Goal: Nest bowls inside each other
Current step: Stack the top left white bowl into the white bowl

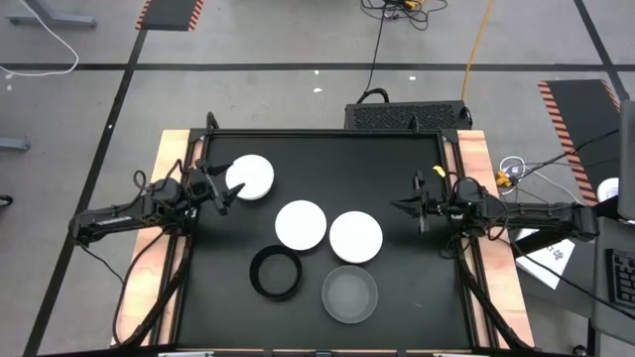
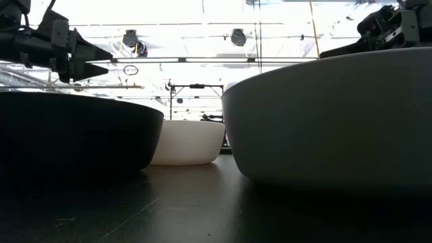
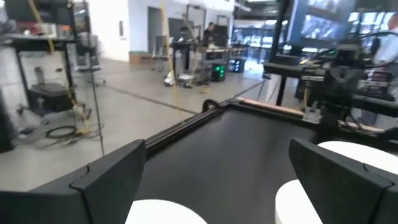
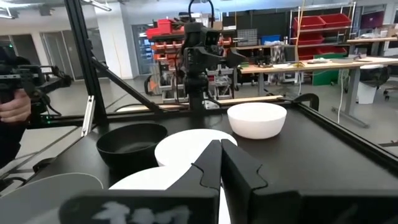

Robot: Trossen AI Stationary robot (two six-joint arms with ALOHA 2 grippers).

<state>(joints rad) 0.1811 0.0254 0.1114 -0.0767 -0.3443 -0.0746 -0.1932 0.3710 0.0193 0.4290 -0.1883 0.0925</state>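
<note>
Bowls: five show in the high view, none nested. One white bowl (image 1: pixel 252 177) sits upper left of centre; two white bowls (image 1: pixel 301 224) (image 1: pixel 355 237) lie touching at centre; the black bowl (image 1: pixel 276 273) and grey bowl (image 1: pixel 349 294) lie lower centre.

The left end effector (image 1: pixel 227 188) stands fully open, empty, just beside the upper-left white bowl. The right end effector (image 1: pixel 403 207) is closed, empty, at right of the counter (image 1: pixel 397 169).

Risks, as judged: a finger catching the rim could tip or skid the light bowl; lifting either touching bowl could drag its neighbour.
</note>
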